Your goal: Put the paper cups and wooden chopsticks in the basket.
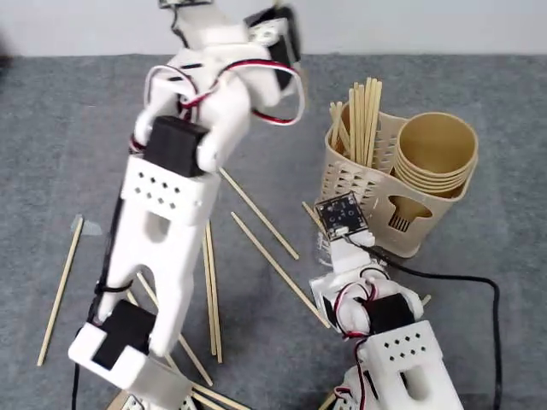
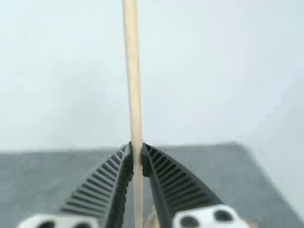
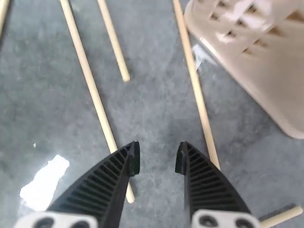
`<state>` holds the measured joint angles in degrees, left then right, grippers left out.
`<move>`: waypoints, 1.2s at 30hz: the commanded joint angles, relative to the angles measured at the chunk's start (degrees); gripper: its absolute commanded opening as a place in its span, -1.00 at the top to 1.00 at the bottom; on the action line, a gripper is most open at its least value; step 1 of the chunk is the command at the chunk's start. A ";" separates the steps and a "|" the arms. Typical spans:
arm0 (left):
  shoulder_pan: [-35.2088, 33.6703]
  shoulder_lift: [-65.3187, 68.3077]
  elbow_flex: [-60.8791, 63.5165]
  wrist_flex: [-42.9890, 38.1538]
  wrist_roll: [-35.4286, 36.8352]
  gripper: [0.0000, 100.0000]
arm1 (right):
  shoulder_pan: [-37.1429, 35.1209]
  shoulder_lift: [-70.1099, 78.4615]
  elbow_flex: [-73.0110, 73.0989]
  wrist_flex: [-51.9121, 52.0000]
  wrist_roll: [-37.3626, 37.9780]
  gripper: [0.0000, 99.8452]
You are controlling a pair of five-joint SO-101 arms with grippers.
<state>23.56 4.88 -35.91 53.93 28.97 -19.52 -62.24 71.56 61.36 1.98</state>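
Observation:
A beige slotted basket [image 1: 376,192] stands at the right, holding a stack of paper cups [image 1: 436,152] and several upright wooden chopsticks [image 1: 362,120]. My left gripper [image 2: 137,159] is raised at the far side of the table, left of the basket [image 1: 286,43], shut on one chopstick [image 2: 133,71] that sticks out past the fingertips. My right gripper [image 3: 157,159] is open just above the carpet beside the basket's wall [image 3: 247,61]. It hangs between two loose chopsticks [image 3: 95,99] [image 3: 197,95], with nothing in it.
More chopsticks lie loose on the grey carpet: one far left [image 1: 60,290], two diagonal ones in the middle [image 1: 256,213] [image 1: 278,269], and a pair by the left arm [image 1: 211,290]. A white scrap [image 3: 45,183] lies near my right gripper.

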 commanded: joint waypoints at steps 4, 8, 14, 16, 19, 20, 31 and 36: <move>6.68 0.09 -0.04 -10.55 -0.97 0.98 | -0.40 -1.19 -0.35 -1.10 0.88 0.71; 8.62 3.16 3.21 -13.27 -2.11 0.98 | -0.40 -1.19 -0.35 -1.10 0.88 0.71; 10.37 3.52 6.46 -9.14 -7.74 0.95 | -0.40 -1.19 -0.35 -1.10 0.88 0.71; 10.29 3.52 6.46 -7.03 -7.82 0.89 | -0.40 -1.19 -0.35 -1.10 0.97 0.71; 10.02 3.52 6.29 -3.87 -7.56 0.75 | -0.40 -1.19 -0.35 -1.10 0.97 0.71; 10.02 3.52 6.29 -3.16 -7.56 0.72 | -0.40 -1.19 -0.35 -1.10 0.97 0.71; 6.77 -2.37 5.41 -0.35 -7.91 0.81 | -0.40 -1.63 -0.35 -1.10 0.97 0.71; 1.67 -8.18 5.58 9.93 -7.91 0.98 | -0.13 -1.63 -0.62 -1.10 0.79 0.71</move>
<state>28.13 2.68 -29.05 58.07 21.58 -19.52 -62.24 71.56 61.36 2.24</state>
